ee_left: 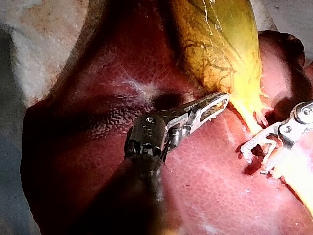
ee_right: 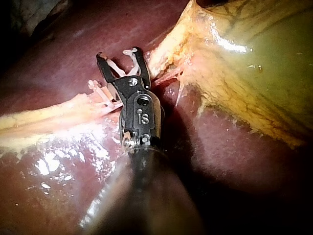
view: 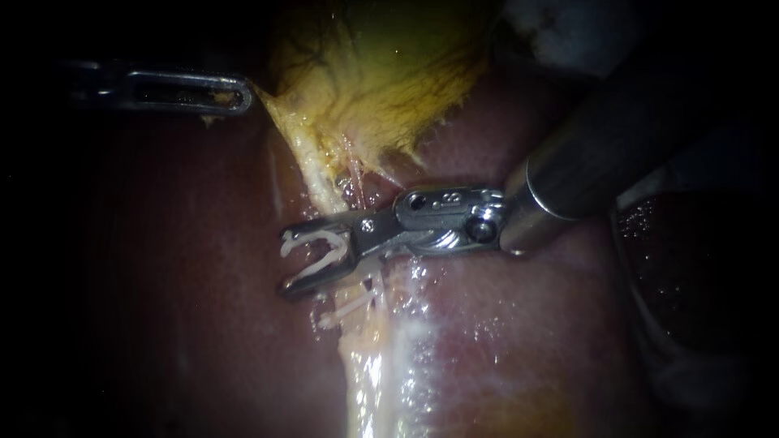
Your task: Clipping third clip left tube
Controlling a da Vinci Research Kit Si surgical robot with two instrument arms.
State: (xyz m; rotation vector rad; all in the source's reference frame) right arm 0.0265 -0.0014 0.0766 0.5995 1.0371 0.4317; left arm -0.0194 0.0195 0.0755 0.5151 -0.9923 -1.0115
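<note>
Right instrument (view: 287, 264): comes in from the upper right and lies across the liver, tips pointing left. Its jaws stand wide apart and cradle a white loaded clip (view: 331, 253), one clip arm against each jaw. The clip is not squeezed.
Left instrument (view: 243, 93): far left, its slotted jaws pressed together on the edge of the gallbladder (view: 381, 81). It draws a yellow fold taut toward the left.
Tube (view: 320, 174): a pale band running from the gallbladder's near end toward the viewer. It crosses the right instrument at the root of its jaws. Only this band shows plainly, so whether it is the left tube cannot be told.
Set clips (view: 347, 308): white clips sit across the tube just on the near side of the spread jaws. Their number cannot be counted with certainty.
Liver (view: 187, 268): dark red and wet, it lies under everything. The jaw tips reach out over it to the left of the tube.
Done, as it seems: the gallbladder is under tension, the tube is stretched and exposed, and a fresh clip is brought to the tube beside the set clips.
Left to do: confirm the tube lies inside the clip's mouth, which these views do not settle. Then close the jaws to lock the clip and draw the instrument back clear.
</note>
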